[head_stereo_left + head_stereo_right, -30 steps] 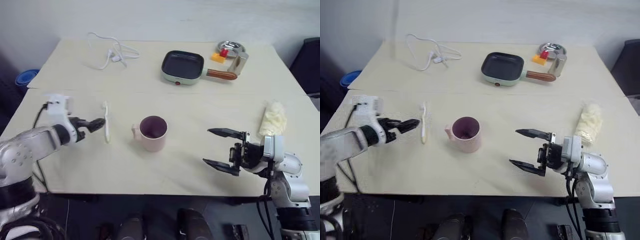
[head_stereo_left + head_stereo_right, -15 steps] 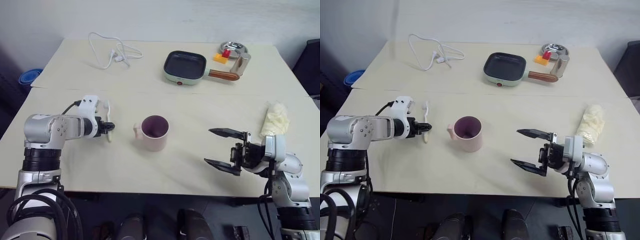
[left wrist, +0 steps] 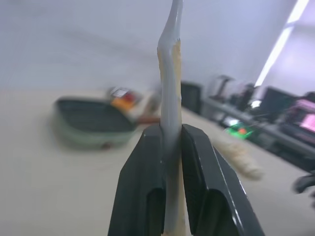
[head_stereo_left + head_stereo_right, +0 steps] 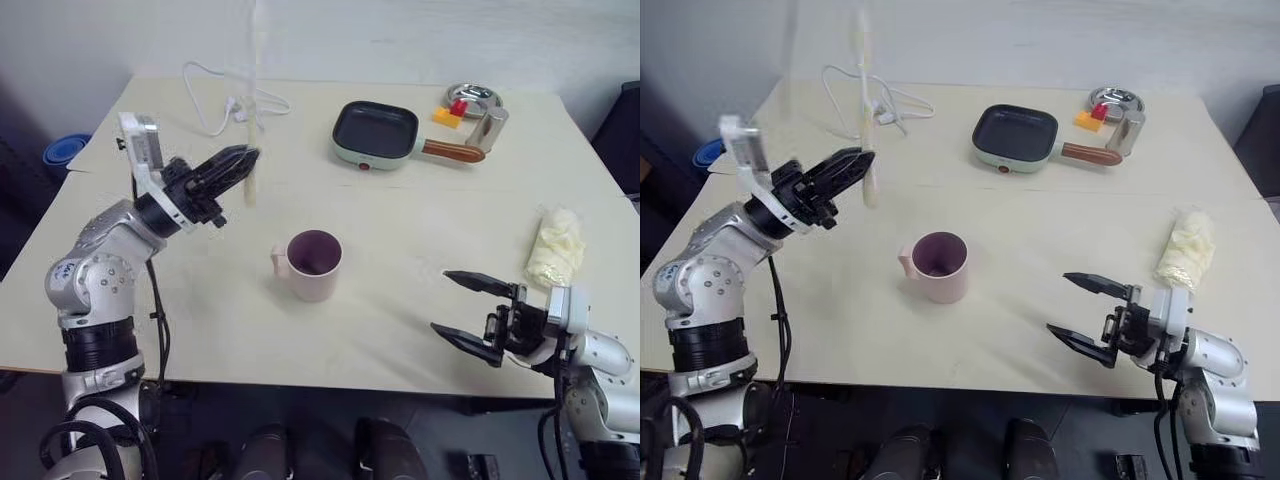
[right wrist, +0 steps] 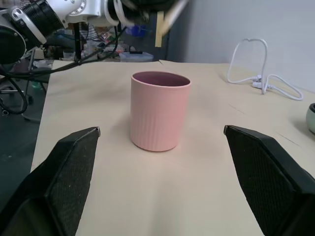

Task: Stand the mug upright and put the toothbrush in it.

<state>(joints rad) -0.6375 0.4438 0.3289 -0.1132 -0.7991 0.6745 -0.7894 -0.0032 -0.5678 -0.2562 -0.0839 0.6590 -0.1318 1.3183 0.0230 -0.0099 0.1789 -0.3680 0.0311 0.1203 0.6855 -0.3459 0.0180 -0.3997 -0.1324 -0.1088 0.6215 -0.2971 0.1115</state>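
Note:
The pale pink ribbed mug (image 4: 312, 265) stands upright in the middle of the table, its handle toward my left. My left gripper (image 4: 243, 161) hovers above the table, left of and behind the mug, shut on the slim white toothbrush (image 4: 254, 90). The toothbrush stands nearly upright, its lower end hanging just below the fingers (image 3: 147, 167). In the left wrist view the toothbrush (image 3: 170, 73) is pinched between the two black fingers. My right gripper (image 4: 445, 300) hangs open near the table's front right, pointing at the mug (image 5: 160, 110) with nothing between its fingers.
A dark square pan (image 4: 375, 132) with a brown handle sits at the back. Beside it are a metal bowl (image 4: 468, 98) with small red and yellow pieces in front of it and a metal cup (image 4: 490, 125). A coiled white cable (image 4: 225, 90) lies back left, a crumpled pale cloth (image 4: 555, 247) at the right edge.
My left gripper closed on the toothbrush where it lay, then lifted it up and toward the mug, turning it nearly upright. The right gripper stayed open and sank slightly to the right.

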